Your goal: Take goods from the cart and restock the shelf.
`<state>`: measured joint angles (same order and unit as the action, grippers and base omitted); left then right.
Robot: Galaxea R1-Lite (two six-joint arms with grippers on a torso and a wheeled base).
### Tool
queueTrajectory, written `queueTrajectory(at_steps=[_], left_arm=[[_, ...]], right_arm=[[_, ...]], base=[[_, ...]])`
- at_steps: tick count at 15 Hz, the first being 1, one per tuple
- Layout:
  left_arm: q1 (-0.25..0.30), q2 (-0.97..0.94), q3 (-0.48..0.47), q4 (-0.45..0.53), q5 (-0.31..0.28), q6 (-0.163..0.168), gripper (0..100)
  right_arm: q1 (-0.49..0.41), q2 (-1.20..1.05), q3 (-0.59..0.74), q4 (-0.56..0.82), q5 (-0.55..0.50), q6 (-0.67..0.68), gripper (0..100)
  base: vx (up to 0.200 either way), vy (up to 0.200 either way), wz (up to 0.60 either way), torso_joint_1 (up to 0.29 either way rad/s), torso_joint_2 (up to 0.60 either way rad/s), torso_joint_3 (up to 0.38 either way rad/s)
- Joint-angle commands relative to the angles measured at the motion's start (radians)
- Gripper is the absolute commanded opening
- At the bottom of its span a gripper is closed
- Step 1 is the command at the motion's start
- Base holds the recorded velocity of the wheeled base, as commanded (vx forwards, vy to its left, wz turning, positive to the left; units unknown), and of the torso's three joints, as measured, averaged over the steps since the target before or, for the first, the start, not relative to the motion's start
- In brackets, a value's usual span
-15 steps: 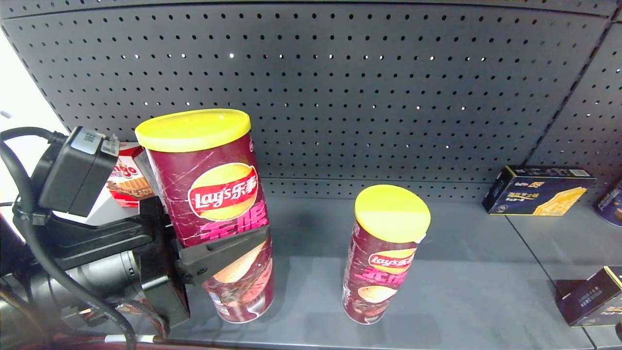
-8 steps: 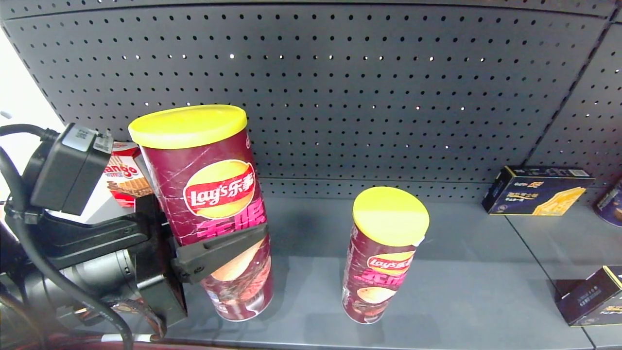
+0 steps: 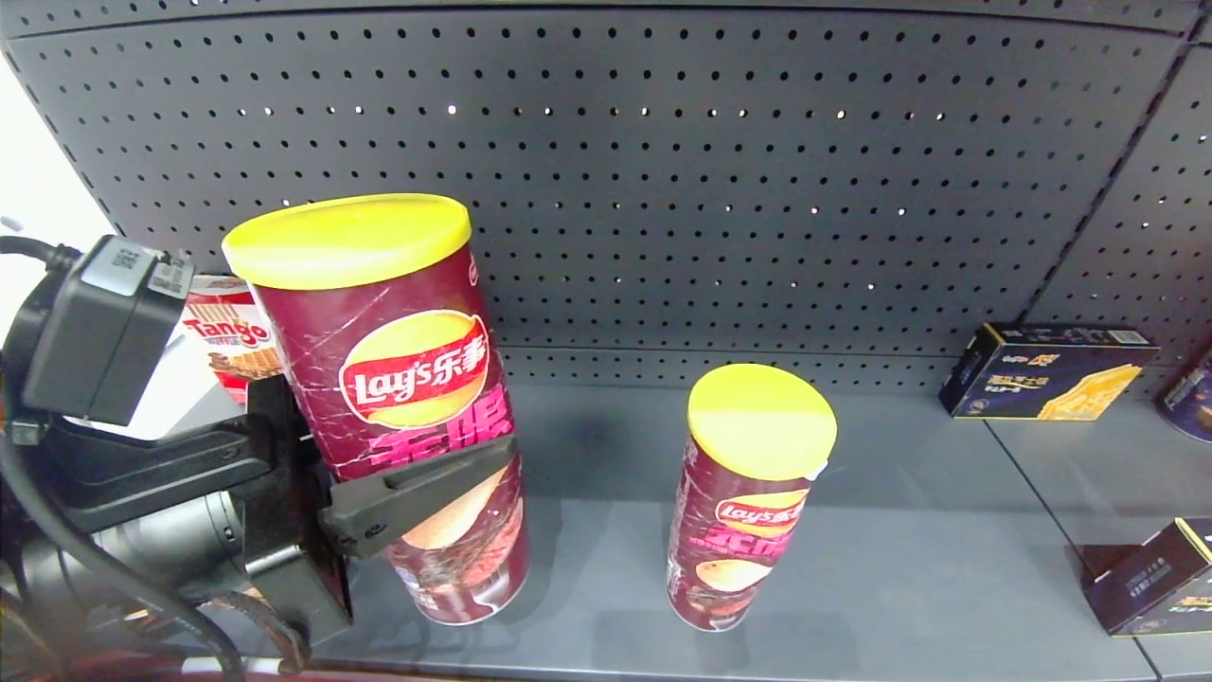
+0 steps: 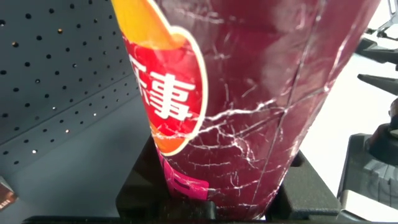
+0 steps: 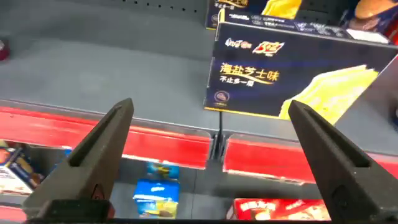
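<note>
Pinching the tilted chip can [image 3: 379,379] at mid-body, the left tool [image 3: 421,483] holds it at the front left of the shelf [image 3: 900,568], base at or just above the board. Released while leaning, it could topple toward the standing can [image 3: 748,502] nearby or off the front edge. The right tool [image 5: 211,109] hangs spread before a blue box [image 5: 292,74].

Left can [image 3: 407,379] and right can [image 3: 739,530] were both deep maroon with thin white marble-ish veins, yellow lids, a red-and-yellow logo and pink lettering. Pegboard [image 3: 757,189] was dark grey, dotted all over with neat rows of holes, and the shelf [image 3: 900,568] plain grey. Box [image 3: 1046,369] was navy with golden-yellow print, wafer box [image 3: 227,332] red and white. Edge strip [image 5: 161,146] was bright red.
</note>
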<state>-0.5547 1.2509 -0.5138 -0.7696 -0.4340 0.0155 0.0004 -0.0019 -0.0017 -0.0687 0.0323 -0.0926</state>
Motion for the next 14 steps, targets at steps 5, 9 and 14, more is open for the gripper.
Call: queueTrajectory(at_steps=[5,9,14], left_arm=[[0.001,-0.01,0.0,0.0,-0.002,0.001,0],[-0.001,-0.004,-0.008,-0.004,-0.005,0.001,0],[0.006,-0.001,-0.029,0.004,-0.003,-0.002,0]], right_arm=[[0.001,0.002,0.002,0.009,-0.172,0.096,100],[0.0,0.002,-0.001,0.076,-0.009,0.089,100],[0.0,0.002,0.0,0.072,-0.011,0.091,100]], base=[[0.0,0.0,0.0,0.0,0.0,0.0],[0.0,0.0,0.0,0.0,0.0,0.0],[0.0,0.0,0.0,0.0,0.0,0.0]])
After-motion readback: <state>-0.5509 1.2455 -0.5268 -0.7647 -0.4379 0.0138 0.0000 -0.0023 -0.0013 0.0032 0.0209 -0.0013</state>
